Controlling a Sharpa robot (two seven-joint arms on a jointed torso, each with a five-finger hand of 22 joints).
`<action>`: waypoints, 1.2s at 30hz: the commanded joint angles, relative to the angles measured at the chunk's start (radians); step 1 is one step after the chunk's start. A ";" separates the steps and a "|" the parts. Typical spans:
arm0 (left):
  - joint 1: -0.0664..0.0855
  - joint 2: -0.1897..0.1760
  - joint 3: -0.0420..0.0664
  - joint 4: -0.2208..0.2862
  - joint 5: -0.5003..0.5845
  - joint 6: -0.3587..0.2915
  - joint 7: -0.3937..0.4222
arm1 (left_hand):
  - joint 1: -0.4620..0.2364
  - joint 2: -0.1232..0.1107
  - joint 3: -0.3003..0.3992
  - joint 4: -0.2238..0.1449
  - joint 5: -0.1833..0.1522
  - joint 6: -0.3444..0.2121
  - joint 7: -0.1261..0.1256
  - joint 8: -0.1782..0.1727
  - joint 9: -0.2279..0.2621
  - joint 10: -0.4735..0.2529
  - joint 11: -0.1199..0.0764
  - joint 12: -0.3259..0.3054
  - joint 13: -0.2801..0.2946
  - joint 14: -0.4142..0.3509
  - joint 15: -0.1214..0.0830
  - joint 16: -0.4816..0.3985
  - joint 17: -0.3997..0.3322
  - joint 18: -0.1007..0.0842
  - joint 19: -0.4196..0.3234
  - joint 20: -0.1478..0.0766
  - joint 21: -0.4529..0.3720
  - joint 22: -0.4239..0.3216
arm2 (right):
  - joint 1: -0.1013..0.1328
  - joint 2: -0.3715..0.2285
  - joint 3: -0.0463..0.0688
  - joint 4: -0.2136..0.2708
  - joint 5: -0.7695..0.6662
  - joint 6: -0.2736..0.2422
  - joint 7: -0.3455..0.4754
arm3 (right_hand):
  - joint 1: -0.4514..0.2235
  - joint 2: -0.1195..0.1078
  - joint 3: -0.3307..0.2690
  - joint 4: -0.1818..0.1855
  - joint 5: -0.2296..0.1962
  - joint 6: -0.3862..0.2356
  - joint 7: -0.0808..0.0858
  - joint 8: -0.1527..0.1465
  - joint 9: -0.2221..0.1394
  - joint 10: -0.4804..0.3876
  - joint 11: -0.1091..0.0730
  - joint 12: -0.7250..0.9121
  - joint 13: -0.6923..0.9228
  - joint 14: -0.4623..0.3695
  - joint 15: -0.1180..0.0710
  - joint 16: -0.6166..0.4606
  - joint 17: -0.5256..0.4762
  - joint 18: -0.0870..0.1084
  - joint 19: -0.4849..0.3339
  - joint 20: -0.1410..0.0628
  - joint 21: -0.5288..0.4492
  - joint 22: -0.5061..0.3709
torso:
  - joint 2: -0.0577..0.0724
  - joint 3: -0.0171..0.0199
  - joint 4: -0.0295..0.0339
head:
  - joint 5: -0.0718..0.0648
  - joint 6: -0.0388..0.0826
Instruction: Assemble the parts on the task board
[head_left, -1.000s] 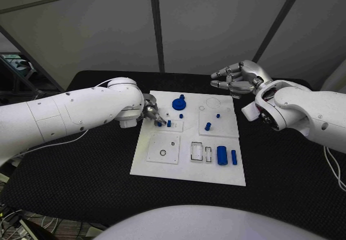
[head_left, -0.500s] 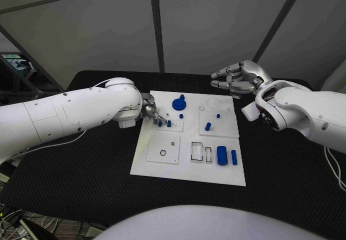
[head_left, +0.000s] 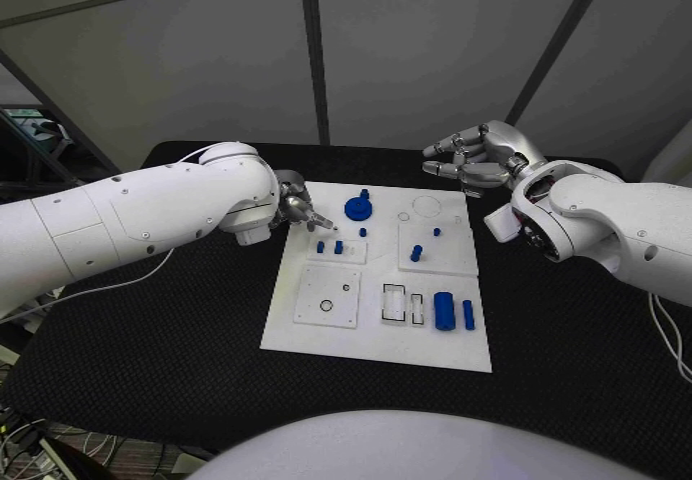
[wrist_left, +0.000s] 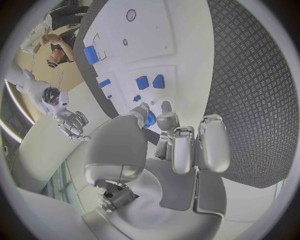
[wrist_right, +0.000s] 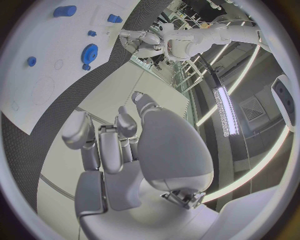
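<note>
The white task board (head_left: 332, 335) lies mid-table. Two small blue parts (head_left: 329, 246) stand side by side in its left-hand plate, also seen in the left wrist view (wrist_left: 150, 82). A blue gear (head_left: 358, 208) sits at the far end, with small pegs (head_left: 415, 252) to its right and two blue blocks (head_left: 453, 311) near the front right. My left hand (head_left: 300, 210) hovers over the board's far left corner, fingers (wrist_left: 167, 120) bent and slightly apart, holding nothing. My right hand (head_left: 473, 156) is raised beyond the far right corner, fingers (wrist_right: 103, 145) curled in on nothing.
The board carries a plate with a round hole (head_left: 327, 303) and narrow rectangular slots (head_left: 394, 303) near the front. Black table (head_left: 173, 340) surrounds the board on all sides.
My left hand has drawn back from the two small blue parts toward the board's far left corner, leaving both standing. The right hand has not moved.
</note>
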 joint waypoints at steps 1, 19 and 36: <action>0.003 -0.002 0.003 0.003 0.047 -0.105 0.103 | 0.043 0.007 0.012 -0.013 0.001 -0.043 0.024 -0.036 -0.023 -0.114 0.019 -0.145 -0.156 0.093 0.021 -0.020 0.229 -0.035 -0.065 0.013 -0.142 -0.052 | 0.002 0.000 0.000 0.000 0.003 0.006 0.008 | -0.011 0.000 -0.001 0.007 0.006 -0.006 0.001 0.000 -0.001 -0.001 -0.001 -0.003 -0.001 0.044 -0.005 -0.004 -0.001 0.006 0.003 0.000 -0.004 0.000 | 0.000 0.0004 0.0000 | -0.001 0.001; -0.002 0.073 -0.073 -0.027 -0.232 -0.351 0.635 | 0.317 -0.124 0.165 -0.158 0.003 -0.032 0.083 -0.287 -0.351 -0.323 0.100 -0.560 -0.540 -0.235 0.091 -0.648 -0.494 0.053 -0.301 0.084 -0.714 -0.467 | 0.002 0.002 0.000 -0.004 0.005 0.005 0.010 | -0.012 0.001 -0.001 0.008 0.006 -0.006 0.001 0.000 -0.001 -0.001 0.000 -0.003 -0.001 0.044 -0.005 -0.004 -0.001 0.006 0.003 0.000 -0.005 -0.001 | 0.002 -0.0001 -0.0024 | -0.022 0.019; -0.015 0.144 -0.096 -0.124 -0.404 -0.261 0.601 | 0.300 -0.128 0.173 -0.171 0.003 0.062 0.061 -0.347 -0.470 -0.255 0.083 -0.665 -0.688 -0.008 0.069 -0.281 -0.181 -0.033 -0.038 0.060 -0.181 -0.069 | 0.002 0.006 0.000 -0.004 0.005 0.007 0.010 | -0.012 0.002 0.000 0.008 0.008 -0.006 0.001 0.000 -0.001 -0.001 -0.001 -0.003 -0.002 0.044 -0.006 -0.004 -0.001 0.006 0.003 0.000 -0.005 -0.001 | 0.001 0.0004 -0.0013 | -0.027 0.019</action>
